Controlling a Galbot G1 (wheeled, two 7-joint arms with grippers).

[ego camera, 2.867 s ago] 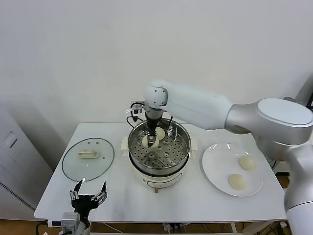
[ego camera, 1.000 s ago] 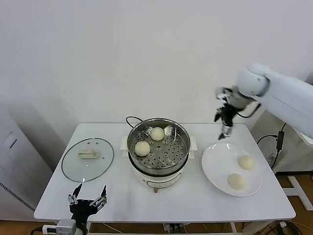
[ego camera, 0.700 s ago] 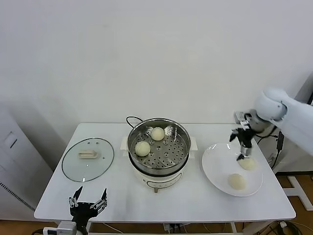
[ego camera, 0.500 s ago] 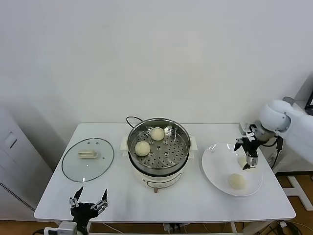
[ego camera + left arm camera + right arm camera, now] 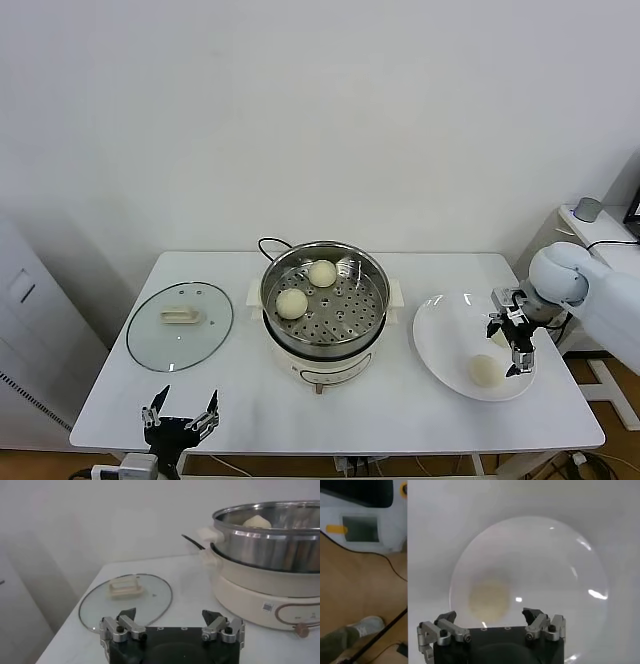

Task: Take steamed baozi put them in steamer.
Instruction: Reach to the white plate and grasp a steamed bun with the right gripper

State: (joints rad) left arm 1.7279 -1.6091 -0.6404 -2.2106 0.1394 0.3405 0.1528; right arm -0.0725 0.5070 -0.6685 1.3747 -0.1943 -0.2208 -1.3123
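The steel steamer (image 5: pixel 370 290) stands mid-table on its white base and holds two pale baozi, one at the back (image 5: pixel 322 272) and one front left (image 5: pixel 291 302). On the white plate (image 5: pixel 445 330) at the right lies a third baozi (image 5: pixel 485 371). My right gripper (image 5: pixel 512 345) hangs open just over the plate, partly hiding the fourth bun, which still lies there. In the right wrist view one baozi (image 5: pixel 489 599) lies on the plate (image 5: pixel 545 570) just ahead of the open, empty jaws (image 5: pixel 490 615). My left gripper (image 5: pixel 180 420) is parked open at the table's front left.
The glass lid (image 5: pixel 180 325) with a white handle lies flat at the left, also in the left wrist view (image 5: pixel 125 597) beyond the left gripper (image 5: pixel 169 614). The steamer (image 5: pixel 265 535) shows there too. A black cord (image 5: pixel 265 243) runs behind the cooker. The table's right edge is close to the plate.
My right arm left the steamer, with two baozi now inside, swung right and came down over the plate. The left arm stayed parked.
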